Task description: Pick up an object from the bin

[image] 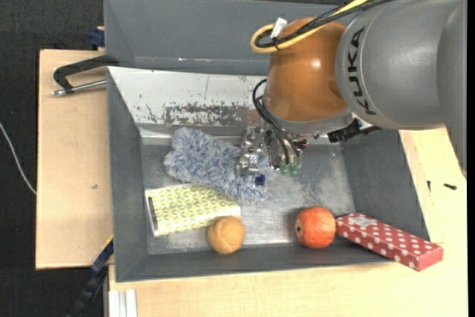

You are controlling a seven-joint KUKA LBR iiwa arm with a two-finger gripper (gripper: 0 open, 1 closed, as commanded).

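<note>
Hand [271,154] sits low at the right edge of the blue-grey shaggy cloth [208,159], which lies mid-bin [375,182] just behind the yellow-patterned pad [185,208]. Whether the hand is open or closed on anything I cannot tell from this angle. The cloth is probably light, soft and limp, so a pinch deep into a thick fold should serve better than one on loose tufts, which could slip free.
</note>
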